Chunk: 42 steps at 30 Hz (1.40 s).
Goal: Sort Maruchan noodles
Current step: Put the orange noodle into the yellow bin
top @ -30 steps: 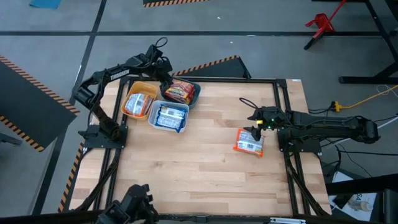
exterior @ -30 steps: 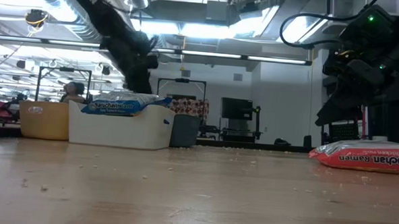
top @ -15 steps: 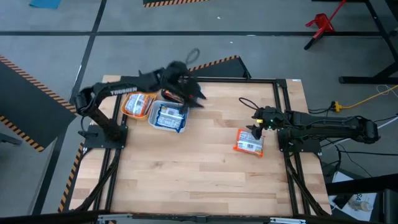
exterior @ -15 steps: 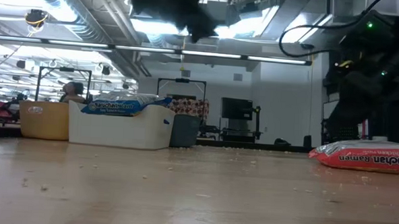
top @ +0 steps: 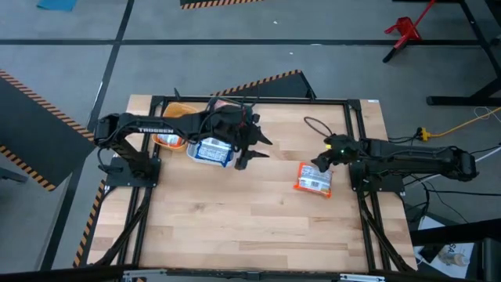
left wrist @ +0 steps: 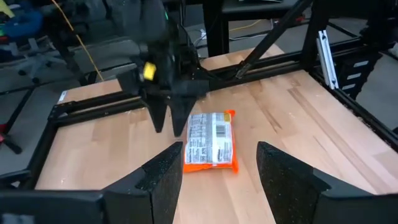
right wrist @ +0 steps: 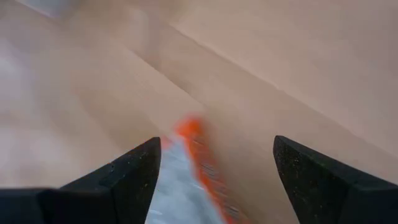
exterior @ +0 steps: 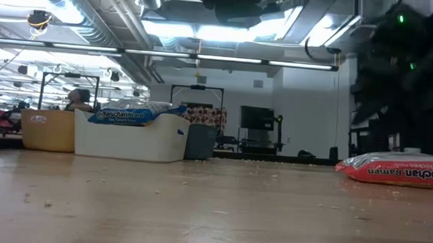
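Both jaws stand spread, empty. Only my right gripper [top: 319,162] is beside the orange noodle packet [top: 314,179], centre-right; my left gripper is raised well away from it.

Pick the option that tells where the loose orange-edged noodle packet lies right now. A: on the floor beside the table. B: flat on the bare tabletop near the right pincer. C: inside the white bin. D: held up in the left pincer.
B: the orange-edged noodle packet lies flat on the wooden table, just beside the right pincer; the open left pincer is empty, apart from it.
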Tool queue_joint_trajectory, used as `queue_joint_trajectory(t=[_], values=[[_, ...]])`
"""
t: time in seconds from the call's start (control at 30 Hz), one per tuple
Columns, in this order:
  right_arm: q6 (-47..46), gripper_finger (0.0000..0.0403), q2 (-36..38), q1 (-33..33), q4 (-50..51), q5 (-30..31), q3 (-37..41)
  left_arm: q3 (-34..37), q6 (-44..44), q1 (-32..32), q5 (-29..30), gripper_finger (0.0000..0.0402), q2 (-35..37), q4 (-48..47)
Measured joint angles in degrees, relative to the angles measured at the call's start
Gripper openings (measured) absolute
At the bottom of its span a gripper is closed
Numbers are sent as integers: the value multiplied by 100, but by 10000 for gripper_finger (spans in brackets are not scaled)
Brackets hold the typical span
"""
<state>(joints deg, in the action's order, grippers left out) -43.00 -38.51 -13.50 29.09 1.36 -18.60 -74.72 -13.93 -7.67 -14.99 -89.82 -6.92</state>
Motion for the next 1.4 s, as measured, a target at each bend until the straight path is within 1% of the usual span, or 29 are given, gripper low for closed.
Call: queue_joint_trajectory(t=[0.07,0.17,0.2,0.27,0.37,0.43,0.57,0.6,0.63,0.7,0.77,0.9,1.0,1.1,1.23,1.4], values=[[54,295,8,0,135,-139,-323,0,51,38,75,196,0,0],[274,281,-50,4,761,-178,-985,2,242,62,99,196,0,2],[283,271,-110,4,1101,-96,-1223,2,314,62,101,196,0,1],[286,245,-239,4,2098,197,-1642,2,398,60,105,196,0,-13],[4,187,-470,4,3361,604,-2026,2,547,60,112,196,0,-33],[-214,139,-562,4,3868,690,-2078,2,601,60,110,196,0,-37],[-517,30,-704,54,4116,591,-1943,2,639,60,110,196,0,-70],[-621,15,-740,146,4112,566,-1901,2,642,60,110,196,0,-94],[-760,11,-779,270,4064,564,-1866,2,642,60,110,196,0,-132],[-1076,20,-899,574,4025,577,-1806,4,645,60,110,196,-2,-174],[-1353,22,-1089,913,3982,752,-1800,4,649,60,108,196,-2,-175],[-1869,3,-1586,1523,3938,1111,-1804,4,711,60,106,196,-2,-175],[-2209,7,-2034,1853,3908,1351,-1804,4,836,60,102,196,-2,-173],[-2356,4,-2522,2032,3873,1445,-1804,4,940,60,101,196,-2,-169],[-2376,3,-3160,2077,3781,1445,-1804,4,1086,60,99,196,-2,-166],[-2257,1,-3675,2076,3383,1259,-1804,4,1102,61,99,196,-2,-164]])
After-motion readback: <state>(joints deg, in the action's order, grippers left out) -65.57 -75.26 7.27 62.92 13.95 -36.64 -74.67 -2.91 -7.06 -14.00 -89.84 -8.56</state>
